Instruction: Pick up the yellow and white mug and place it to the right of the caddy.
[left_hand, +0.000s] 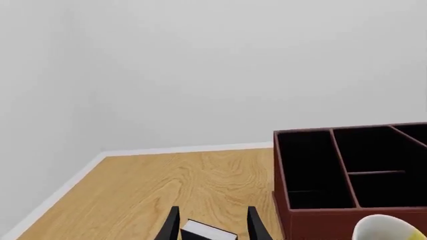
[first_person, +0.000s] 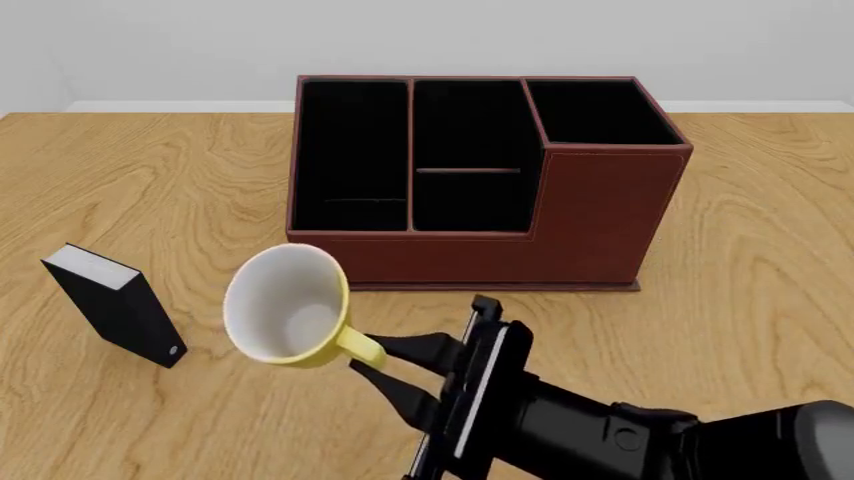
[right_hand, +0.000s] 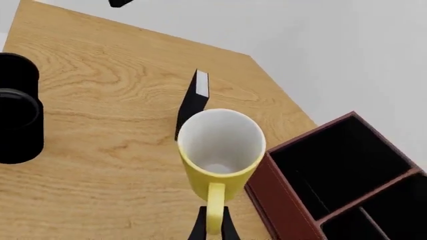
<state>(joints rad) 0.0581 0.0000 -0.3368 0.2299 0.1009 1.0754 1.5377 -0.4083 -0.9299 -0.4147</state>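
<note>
Nearest in the front view, the right gripper (first_person: 380, 368) has its jaws clamped on the yellow handle of the mug (first_person: 284, 304), which is tipped on its side above the table (first_person: 747, 300), white inside showing. The black box (first_person: 118, 304) stands at the mug's nine o'clock. The caddy (first_person: 587, 225) sits at the mug's one o'clock, and the left gripper (left_hand: 210, 223), seen only in its wrist view, has its jaws apart.

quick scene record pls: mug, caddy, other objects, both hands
mug: tipped sideways, opening toward the camera, handle gripped by the right hand, near the caddy's front-left corner
caddy: upright on the table, three black compartments with nothing visible inside
black box: standing left of the mug, apart from it
left hand: open, pointing at the black box
mug placement: not yet right of the caddy
</note>
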